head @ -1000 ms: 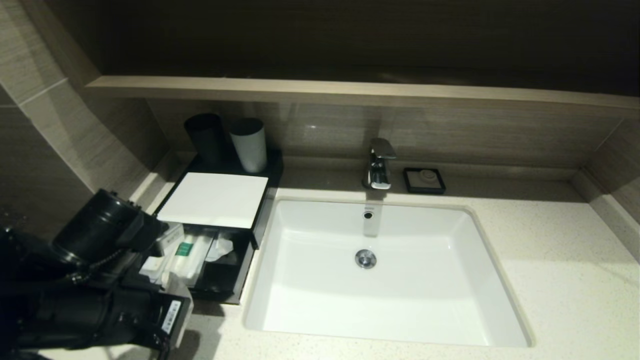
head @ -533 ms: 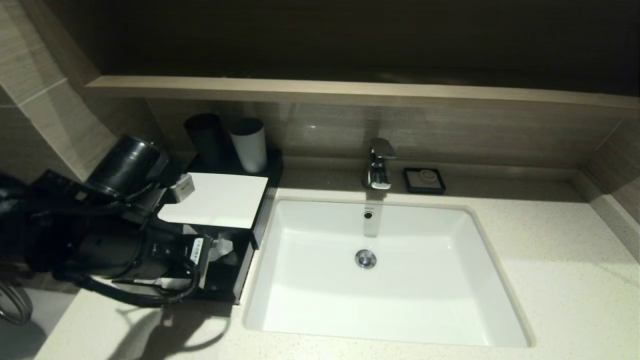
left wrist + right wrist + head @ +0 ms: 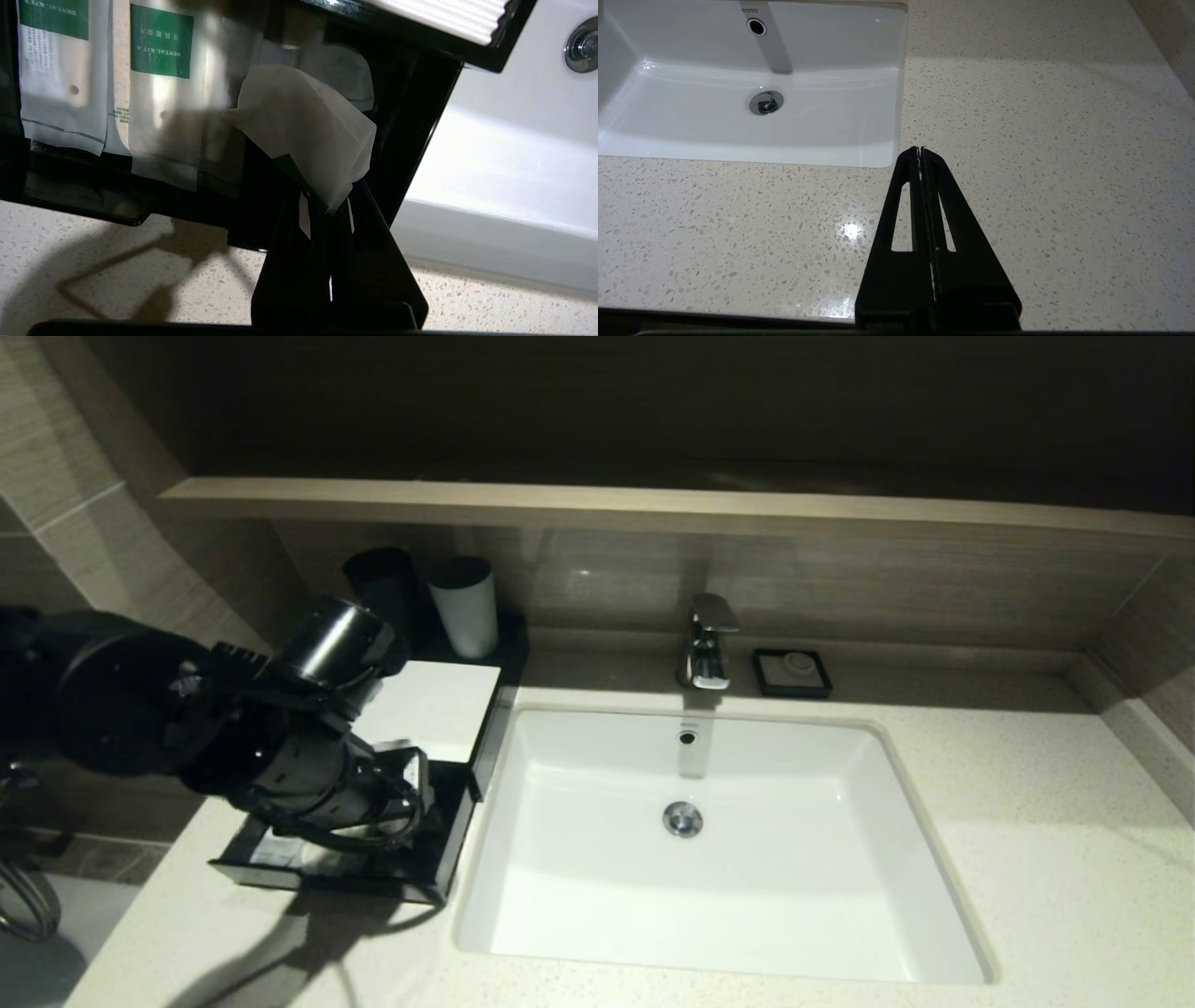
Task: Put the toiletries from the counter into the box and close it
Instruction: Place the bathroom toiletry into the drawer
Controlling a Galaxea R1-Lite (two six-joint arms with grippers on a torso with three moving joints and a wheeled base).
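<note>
I've got the white crinkled sachet pinched in my left hand, clamped tight, over the open black box beside the white sink. Right hand closed, empty, over the speckled table.

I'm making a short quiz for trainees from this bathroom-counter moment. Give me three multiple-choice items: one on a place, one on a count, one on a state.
1. Where is the black box?
A. left of the sink
B. right of the sink
C. inside the sink

2. How many cups stand behind the box?
A. one
B. two
C. four

3. What is the left gripper doing?
A. open, empty
B. shut on the white packet
C. shut on the tap

Key: 1 A, head view shows it left of the basin; 2 B, black cup and white cup; 3 B, the left wrist view shows the packet pinched.
</note>
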